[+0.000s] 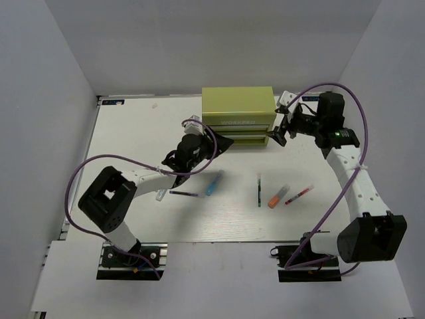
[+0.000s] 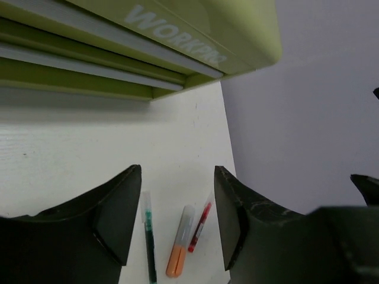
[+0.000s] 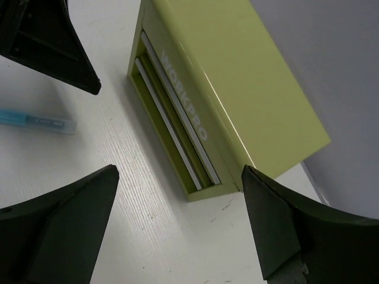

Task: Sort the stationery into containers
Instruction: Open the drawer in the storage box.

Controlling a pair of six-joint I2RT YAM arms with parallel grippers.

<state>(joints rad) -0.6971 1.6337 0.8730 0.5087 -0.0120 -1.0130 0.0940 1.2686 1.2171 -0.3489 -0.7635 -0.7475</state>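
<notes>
From above, the boxy olive-green metal chest (image 1: 239, 106) is sitting at upper centre, with the left gripper (image 1: 221, 143) and right gripper (image 1: 275, 137) flanking its front. In the left wrist view, the wide-spread fingers are gripping nothing, and a stubby orange marker (image 2: 179, 248) is lying at bottom centre. In the right wrist view, the fingers are gaping empty, and the chest is filling the upper centre.

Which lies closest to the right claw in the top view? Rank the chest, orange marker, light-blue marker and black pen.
1. Chest, at the back, just beside the right claw.
2. Orange marker, toward the near edge.
3. Light-blue marker, near the middle.
4. Black pen, farthest, at the view's left.
</notes>
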